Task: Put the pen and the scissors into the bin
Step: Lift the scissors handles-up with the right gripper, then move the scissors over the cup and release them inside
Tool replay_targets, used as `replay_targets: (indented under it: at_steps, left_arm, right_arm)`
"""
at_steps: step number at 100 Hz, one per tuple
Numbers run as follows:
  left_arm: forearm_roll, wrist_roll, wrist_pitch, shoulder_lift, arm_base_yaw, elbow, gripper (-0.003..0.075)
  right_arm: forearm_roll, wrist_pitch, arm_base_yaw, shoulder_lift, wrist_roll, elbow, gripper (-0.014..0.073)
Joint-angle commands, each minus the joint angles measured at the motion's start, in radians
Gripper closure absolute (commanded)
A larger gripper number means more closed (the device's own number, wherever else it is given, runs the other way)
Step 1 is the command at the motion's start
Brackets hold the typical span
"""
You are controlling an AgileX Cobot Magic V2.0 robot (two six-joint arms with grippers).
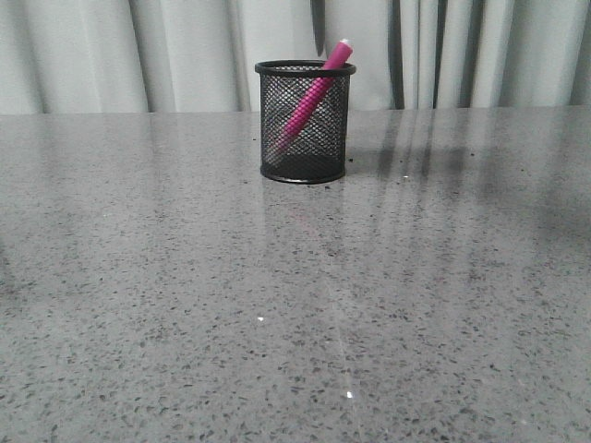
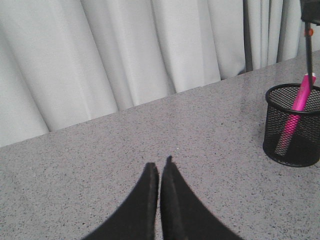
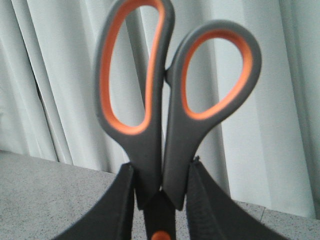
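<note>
The right gripper clamps the scissors above the bin; left jaws closed, empty. Blades could snag the pen, leaning toward one o'clock, and tip the bin

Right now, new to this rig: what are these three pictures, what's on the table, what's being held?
It is a robot with two arms, each ending in a two-fingered gripper. One picture comes from a front camera looking forward over a grey speckled table toward curtains. The other two come from cameras on each wrist.

On the table stands a black mesh bin with a pink pen leaning inside it, its top poking above the rim.

The left gripper has its fingers closed together and holds nothing. The right gripper clamps the scissors just below the orange-lined loops. The left wrist view shows the blades hanging point down over the bin.
</note>
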Motion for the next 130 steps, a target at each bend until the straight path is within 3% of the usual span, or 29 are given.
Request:
replay_targets:
  at_steps: [1,104,114,130]
  left_arm:
    - [-0.027,-0.009,-0.025,0.0,-0.008,-0.028,0.0739]
    - [-0.027,-0.009,-0.025,0.001,-0.008,-0.028,0.0739]
    - [-0.027,-0.009,-0.025,0.001,-0.008,-0.028,0.0739]
    - [-0.027,-0.009,-0.025,0.001,-0.008,-0.028,0.0739]
  right_arm:
    - [-0.006,-0.106,-0.004,-0.016,-0.009,-0.037,0.0666]
    - [-0.022,-0.144,-0.004,0.048,-0.009,0.084,0.0657]
    - [-0.041,-0.144,-0.004,0.048,-0.009,0.084,0.0594]
    - [-0.043,-0.144,-0.004,0.048,-0.009,0.084,0.0386]
